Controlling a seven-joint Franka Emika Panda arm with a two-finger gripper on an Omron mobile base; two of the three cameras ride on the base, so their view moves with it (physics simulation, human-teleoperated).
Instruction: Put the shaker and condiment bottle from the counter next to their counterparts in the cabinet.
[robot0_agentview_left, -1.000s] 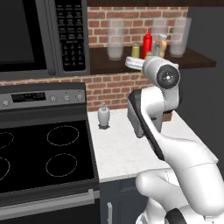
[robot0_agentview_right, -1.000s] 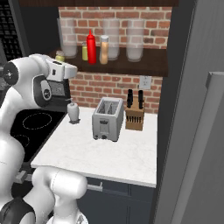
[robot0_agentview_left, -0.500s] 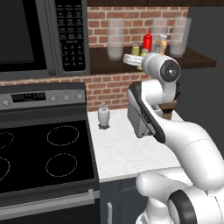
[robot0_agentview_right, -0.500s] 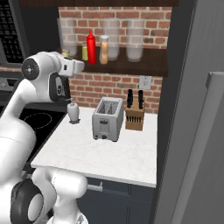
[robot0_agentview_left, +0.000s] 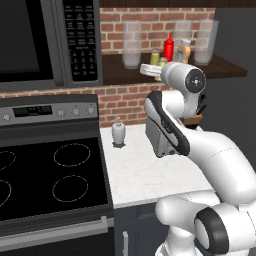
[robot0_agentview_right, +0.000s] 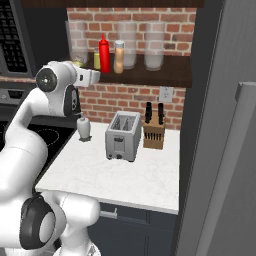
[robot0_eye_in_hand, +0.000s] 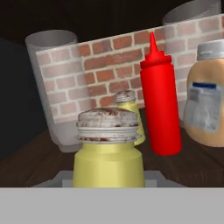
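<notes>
Dark brown wooden shelf (robot0_agentview_right: 165, 75) against red brick. Standing on it: slim red squeeze bottle with pointed nozzle (robot0_eye_in_hand: 160, 94), small pale yellow-green shaker with grey top (robot0_eye_in_hand: 129, 110) just left of it, squat orange-tan bottle with pale grey cap (robot0_eye_in_hand: 205, 94) to its right, and tall clear glass jars (robot0_agentview_right: 154, 50) behind.

White, faintly marbled stone counter (robot0_agentview_right: 125, 175) over dark cupboards. On it: small pale grey dispenser bottle (robot0_agentview_right: 83, 128), silver two-slot toaster (robot0_agentview_right: 122, 135), brown wooden knife block with dark handles (robot0_agentview_right: 154, 132) just beside the toaster.
</notes>
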